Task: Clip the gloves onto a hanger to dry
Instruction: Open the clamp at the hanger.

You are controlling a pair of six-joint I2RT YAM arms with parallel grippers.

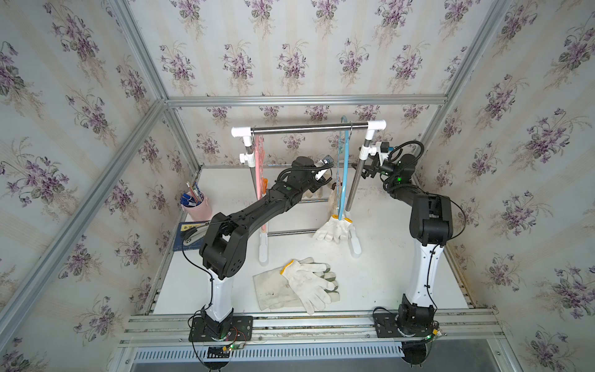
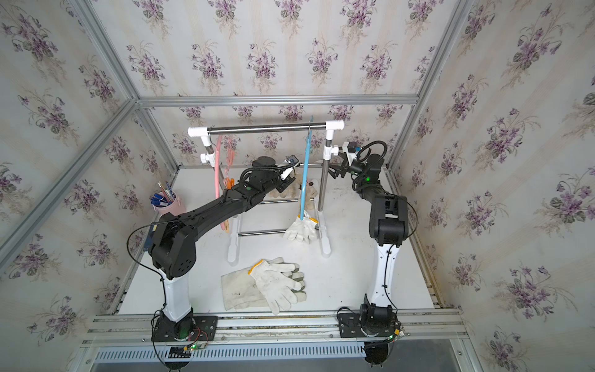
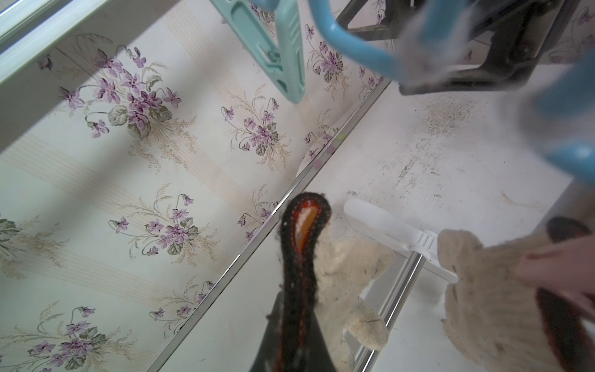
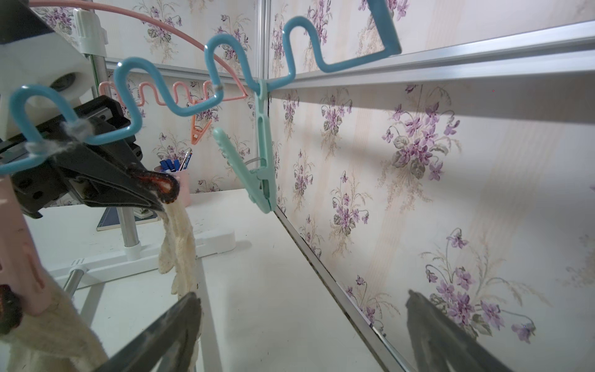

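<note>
My left gripper (image 1: 329, 183) is shut on a dirty beige knitted glove (image 4: 178, 248), which hangs from its jaws below the blue hanger (image 4: 193, 106) on the rack (image 1: 309, 128). A teal clip (image 4: 257, 167) dangles from that hanger beside the glove. A second beige glove (image 3: 483, 290) hangs from a pink clip (image 4: 19, 257). My right gripper (image 4: 302, 322) stands open and empty by the rack's right post. White gloves with yellow cuffs (image 1: 335, 228) hang clipped at the hanger's near end. One more white glove (image 1: 306, 280) lies on a canvas glove (image 1: 273, 293) on the table.
A pink hanger (image 1: 259, 161) with an orange clip (image 4: 198, 133) hangs at the rack's left end. A pink pen cup (image 1: 196, 206) and a blue book with a stapler (image 1: 190, 235) sit at the table's left edge. The back wall is close behind the rack.
</note>
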